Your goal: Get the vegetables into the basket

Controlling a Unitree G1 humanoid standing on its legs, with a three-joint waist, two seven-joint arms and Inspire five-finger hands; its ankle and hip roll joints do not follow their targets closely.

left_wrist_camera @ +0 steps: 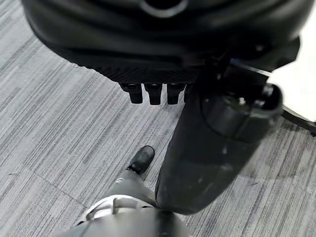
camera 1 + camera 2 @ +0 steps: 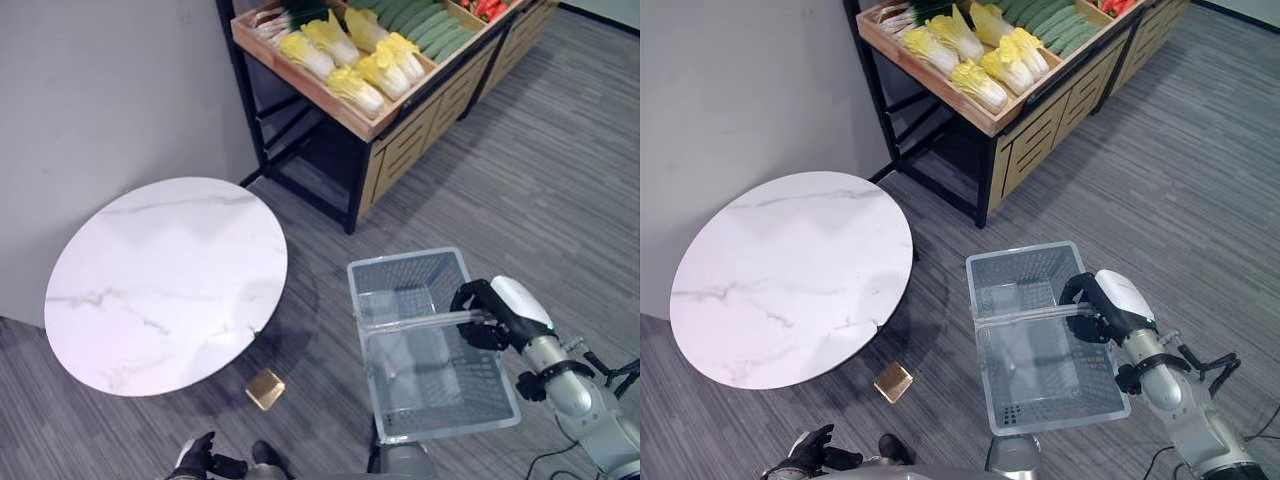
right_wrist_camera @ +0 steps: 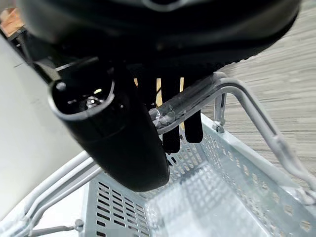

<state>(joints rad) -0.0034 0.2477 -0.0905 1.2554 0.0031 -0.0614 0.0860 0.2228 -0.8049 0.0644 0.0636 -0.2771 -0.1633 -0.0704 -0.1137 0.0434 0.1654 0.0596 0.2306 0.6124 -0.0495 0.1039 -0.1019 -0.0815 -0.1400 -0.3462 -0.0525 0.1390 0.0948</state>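
My right hand (image 2: 497, 310) is shut on the clear handle (image 2: 415, 322) of a grey mesh basket (image 2: 440, 395), which hangs empty at my right side above the floor. In the right wrist view the fingers (image 3: 170, 138) curl round the handle bar (image 3: 197, 96) over the basket's wall (image 3: 222, 197). The vegetables lie on a wooden shelf (image 2: 330, 100) at the far top: yellow-white cabbages (image 2: 350, 55), green cucumbers (image 2: 425, 25) and red ones (image 2: 485, 8). My left hand (image 2: 195, 458) hangs low at the bottom left, its fingers (image 1: 153, 92) relaxed and holding nothing.
A round white marble table (image 2: 165, 280) stands to my left front, with a gold square (image 2: 265, 388) on the grey carpet near it. A grey wall (image 2: 110, 90) rises behind it. The shelf's black frame (image 2: 255, 110) and wooden cabinets (image 2: 420, 130) run along the far side.
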